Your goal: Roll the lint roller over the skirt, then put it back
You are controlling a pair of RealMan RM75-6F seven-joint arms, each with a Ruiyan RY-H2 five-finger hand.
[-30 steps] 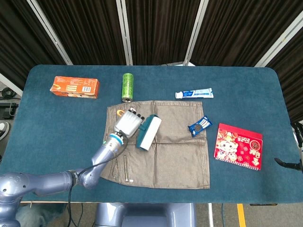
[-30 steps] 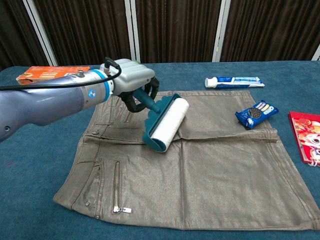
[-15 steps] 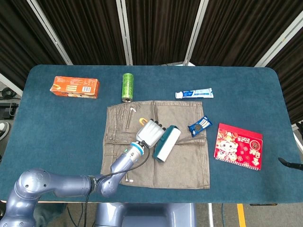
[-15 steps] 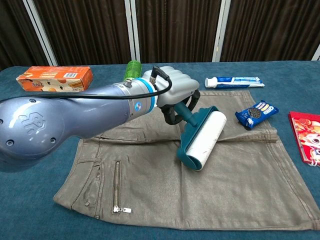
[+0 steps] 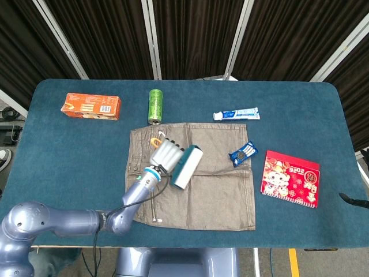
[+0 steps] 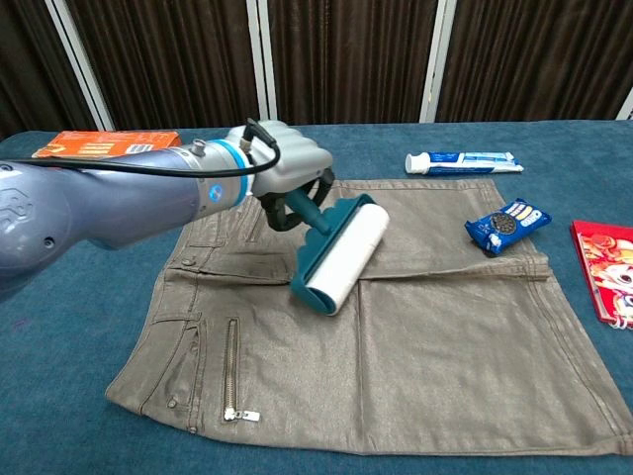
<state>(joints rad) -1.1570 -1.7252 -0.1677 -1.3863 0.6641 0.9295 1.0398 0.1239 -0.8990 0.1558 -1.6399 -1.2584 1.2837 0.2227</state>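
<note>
A grey-brown skirt [image 5: 213,190] [image 6: 435,346] lies flat in the middle of the blue table. My left hand [image 5: 164,154] [image 6: 287,170] grips the teal handle of the lint roller [image 5: 187,167] [image 6: 341,252]. The roller's white drum rests on the skirt's upper left part, pointing down and away from the hand. My right hand shows only at the right edge of the head view.
A green can [image 5: 155,105], an orange box [image 5: 92,106] and a toothpaste tube [image 5: 236,115] [image 6: 462,161] lie behind the skirt. A blue cookie pack [image 5: 243,153] [image 6: 507,225] rests on the skirt's right edge. A red booklet [image 5: 290,178] lies further right.
My left hand swept the roller rightward across the skirt, then came back leftward; it is now between the two earlier spots.
</note>
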